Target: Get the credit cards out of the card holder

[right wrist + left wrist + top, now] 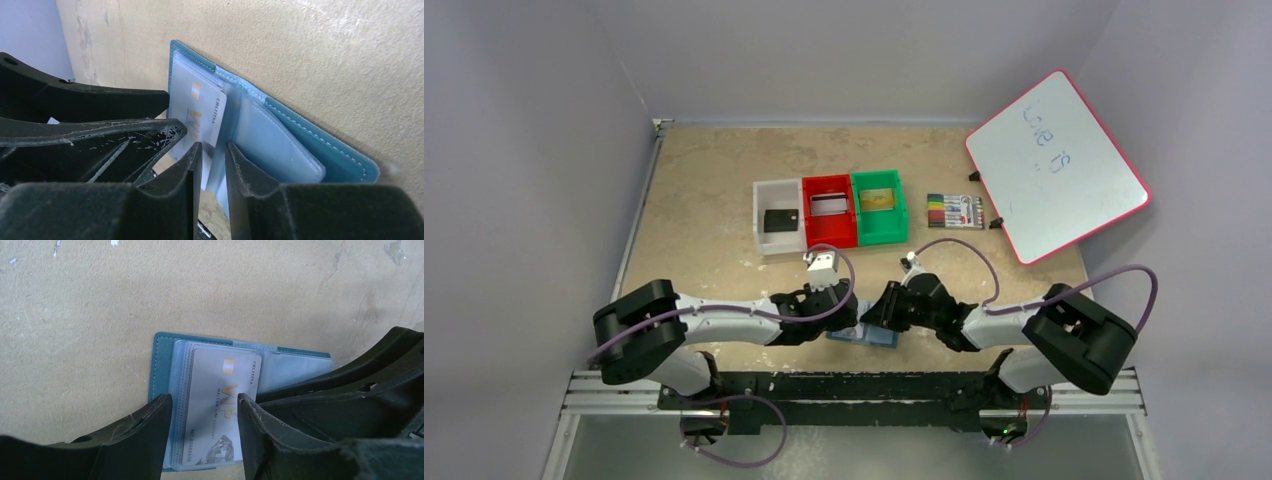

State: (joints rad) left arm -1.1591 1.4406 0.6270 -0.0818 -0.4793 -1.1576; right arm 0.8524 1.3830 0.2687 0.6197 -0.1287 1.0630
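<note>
Beneath left end effector, silver credit card

I read the card holder under the left gripper fingers as matt teal leather-look with a stitched edge. Pockets: glossy clear plastic. Silver-grey card: smooth glossy plastic. Both those and the right gripper fingers: matt black plastic, scuffed. Table: rough, matt.

Teal card holder with pale-blue clear pockets; silver-grey card lettered in gold; white bin, red bin, green bin; speckled beige table.
</note>
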